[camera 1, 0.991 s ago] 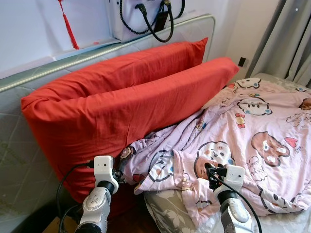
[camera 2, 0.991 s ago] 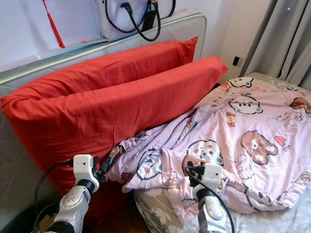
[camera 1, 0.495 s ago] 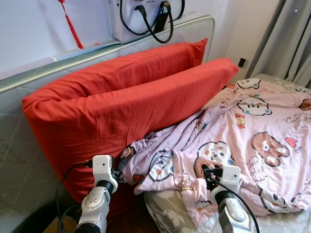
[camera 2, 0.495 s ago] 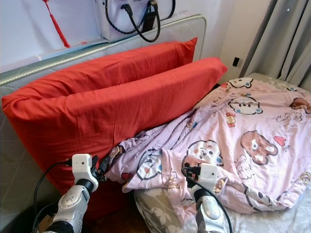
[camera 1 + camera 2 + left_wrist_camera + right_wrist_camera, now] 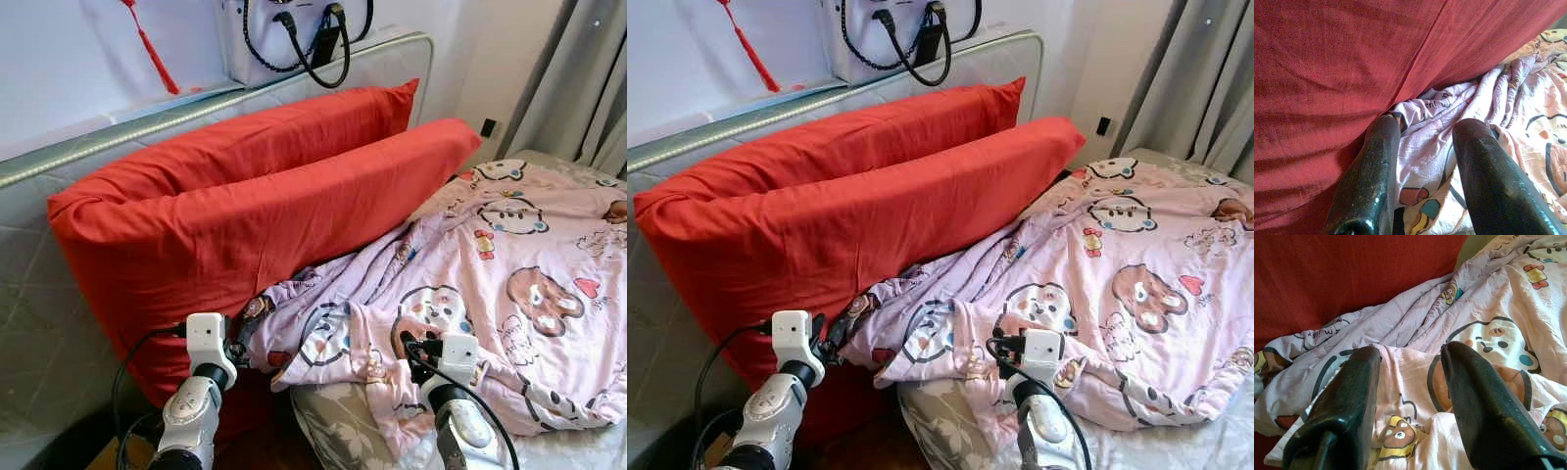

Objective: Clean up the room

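Observation:
A pink cartoon-print quilt [image 5: 509,255] lies rumpled over the bed, its near corner bunched against one long red cushion, folded double, that leans on the headboard. My left gripper [image 5: 242,345] is at that corner, where quilt meets cushion. In the left wrist view its fingers [image 5: 1381,161] stand apart with a fold of quilt [image 5: 1425,147] lying between them. My right gripper [image 5: 416,351] hovers open just over the quilt's front fold. In the right wrist view the printed fabric [image 5: 1488,333] lies under its fingertips.
A white handbag [image 5: 284,34] with black handles and a red tassel [image 5: 152,44] sit on the grey padded headboard [image 5: 39,294]. A grey leaf-print sheet [image 5: 338,431] shows under the quilt's edge. Grey curtains [image 5: 588,69] hang at the right, beside a wall socket [image 5: 487,127].
My right gripper has drawn slightly left and back toward me over the quilt. The left gripper stays at the quilt corner. The view has shifted a little.

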### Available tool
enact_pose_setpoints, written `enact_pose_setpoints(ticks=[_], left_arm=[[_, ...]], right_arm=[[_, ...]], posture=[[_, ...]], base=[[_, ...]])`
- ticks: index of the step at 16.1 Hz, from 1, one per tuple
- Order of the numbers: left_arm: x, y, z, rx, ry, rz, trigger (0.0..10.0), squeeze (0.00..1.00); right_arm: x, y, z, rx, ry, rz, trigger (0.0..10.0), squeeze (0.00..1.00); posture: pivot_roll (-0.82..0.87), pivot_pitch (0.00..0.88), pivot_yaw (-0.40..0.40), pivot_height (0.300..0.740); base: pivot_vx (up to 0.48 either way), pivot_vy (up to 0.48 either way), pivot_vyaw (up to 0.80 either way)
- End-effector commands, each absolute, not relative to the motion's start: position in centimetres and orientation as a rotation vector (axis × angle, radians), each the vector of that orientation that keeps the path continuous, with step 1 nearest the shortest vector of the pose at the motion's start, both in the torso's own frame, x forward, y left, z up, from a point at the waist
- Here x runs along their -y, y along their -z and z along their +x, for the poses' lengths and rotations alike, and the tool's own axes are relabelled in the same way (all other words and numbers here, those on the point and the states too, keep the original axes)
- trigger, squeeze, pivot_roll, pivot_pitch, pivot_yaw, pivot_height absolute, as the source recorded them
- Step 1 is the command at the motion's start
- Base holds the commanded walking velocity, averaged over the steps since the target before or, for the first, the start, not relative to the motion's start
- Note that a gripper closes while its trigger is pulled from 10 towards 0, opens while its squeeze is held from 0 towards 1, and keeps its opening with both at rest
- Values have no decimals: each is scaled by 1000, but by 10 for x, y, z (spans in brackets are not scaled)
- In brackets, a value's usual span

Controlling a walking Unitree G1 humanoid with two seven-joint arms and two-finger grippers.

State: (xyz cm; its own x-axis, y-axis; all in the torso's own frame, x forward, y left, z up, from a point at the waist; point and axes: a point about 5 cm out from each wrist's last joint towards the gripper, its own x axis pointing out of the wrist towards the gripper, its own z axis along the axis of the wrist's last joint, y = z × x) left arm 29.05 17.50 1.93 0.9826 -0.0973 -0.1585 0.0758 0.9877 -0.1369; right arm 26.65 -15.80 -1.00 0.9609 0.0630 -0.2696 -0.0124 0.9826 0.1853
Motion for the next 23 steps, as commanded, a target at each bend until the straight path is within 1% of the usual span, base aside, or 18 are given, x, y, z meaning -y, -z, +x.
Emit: enact_pose_setpoints(ticks=[1,5,9,12,18,20,23], left_arm=[[-178,-22,293,-161,84,-127,10000,0],[-178,-21,293,-168,88,-130,10000,0],[-178,-20,293,-178,82,-141,10000,0],[-179,-20,293,-185,80,-141,10000,0],[-179,-20,294,-190,82,-139,10000,0],[-179,-20,294,-196,82,-143,10000,0],[-179,-21,294,-192,87,-125,10000,0]], right_arm=[[157,16,263,-335,-40,170,10000,0],[157,14,263,-303,-34,196,10000,0],[157,14,264,-313,-33,184,10000,0],[157,15,263,-314,-31,189,10000,0],[156,17,261,-331,-32,191,10000,0],[157,17,261,-333,-29,191,10000,0],[159,20,260,-354,-5,183,10000,0]], posture=[[9,0,9,710],[10,0,9,680],[13,0,9,680],[14,0,11,680],[16,0,10,680],[15,0,11,680],[17,0,9,680]], base=[[0,0,0],[0,0,0],[0,0,0],[0,441,0],[0,0,0],[0,480,0],[0,0,0]])
